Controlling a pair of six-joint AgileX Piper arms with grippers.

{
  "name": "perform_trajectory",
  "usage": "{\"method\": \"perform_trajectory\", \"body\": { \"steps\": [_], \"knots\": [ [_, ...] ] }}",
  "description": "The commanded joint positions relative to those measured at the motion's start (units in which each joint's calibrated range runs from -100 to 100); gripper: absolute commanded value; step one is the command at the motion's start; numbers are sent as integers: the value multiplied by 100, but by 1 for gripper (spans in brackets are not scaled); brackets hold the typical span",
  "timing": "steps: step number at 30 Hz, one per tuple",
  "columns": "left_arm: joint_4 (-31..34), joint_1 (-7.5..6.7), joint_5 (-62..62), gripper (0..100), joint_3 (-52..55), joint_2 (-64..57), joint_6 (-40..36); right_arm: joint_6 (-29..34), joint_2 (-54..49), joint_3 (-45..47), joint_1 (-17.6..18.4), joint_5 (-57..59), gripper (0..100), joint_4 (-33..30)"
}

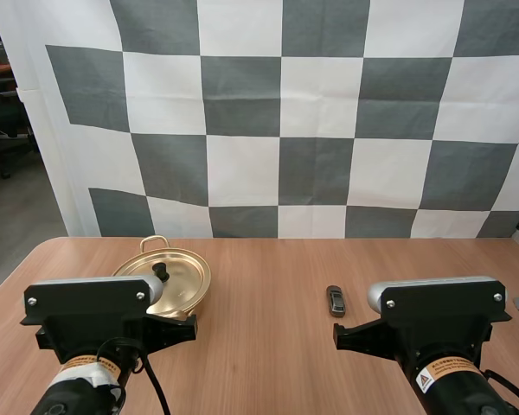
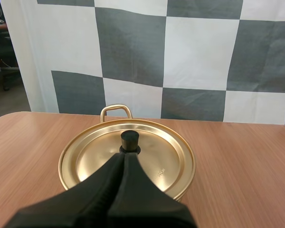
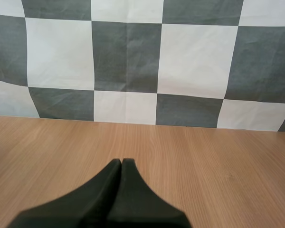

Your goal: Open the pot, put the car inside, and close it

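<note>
Left end effector (image 2: pixel 122 159): fingers together, tip just short of the lid knob (image 2: pixel 129 140).
Right end effector (image 3: pixel 122 162): fingers together, over the worktop (image 3: pixel 204 166).
Car (image 1: pixel 336 301): on the worktop, well right of the pot; long axis near-to-far; front cannot be told.
Pot (image 1: pixel 205 278): lid (image 2: pixel 152 161) on.

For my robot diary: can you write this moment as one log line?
pot: closed | car: on table, right of pot | left gripper: shut, near lid knob | right gripper: shut, over table

Wood tbl (image 1: pixel 268 333); grey floor (image 1: pixel 22 216), dark chair (image 1: pixel 4 117) far left.
</note>
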Motion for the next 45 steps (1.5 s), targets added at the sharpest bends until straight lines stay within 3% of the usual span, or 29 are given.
{"method": "perform_trajectory", "body": {
  "steps": [1,15,18,19,20,22,25,27,29,31,35,41,45],
  "knots": [
    [-13,-3,-6,0,0,0,-3,3,0,0,1,3,0,-5],
    [-13,-3,-6,0,0,0,-3,3,0,0,1,5,0,-48],
    [39,-3,-67,0,0,0,22,-37,0,0,1,-153,0,-586],
    [166,-3,-244,0,0,0,85,-93,0,0,1,-459,0,-1290],
    [1045,-3,-1103,0,0,0,483,-82,0,0,1,-948,0,-2138],
    [2119,-3,-1913,0,0,0,892,-83,0,0,1,-1434,0,-3154],
    [3417,-3,-2617,0,-269,0,1023,-68,0,-335,1,-1527,0,-3922],
    [3139,-3,-2380,0,-926,0,709,350,0,-1083,1,-1005,0,-3678],
    [2581,-3,-1248,0,-1787,0,407,1031,0,-1935,1,-170,0,-3229],
    [1950,-3,219,0,-2881,19,368,1304,87,-2935,1,470,0,-2877],
    [1327,-3,2072,0,-5072,700,399,882,955,-4920,1,1394,0,-2371],
    [832,-3,4706,0,-7982,2557,966,-254,3211,-8133,1,4526,0,-999],
    [624,-3,6624,0,-9464,3770,1215,-689,4576,-9766,1,6520,0,-71]
  ]
}}
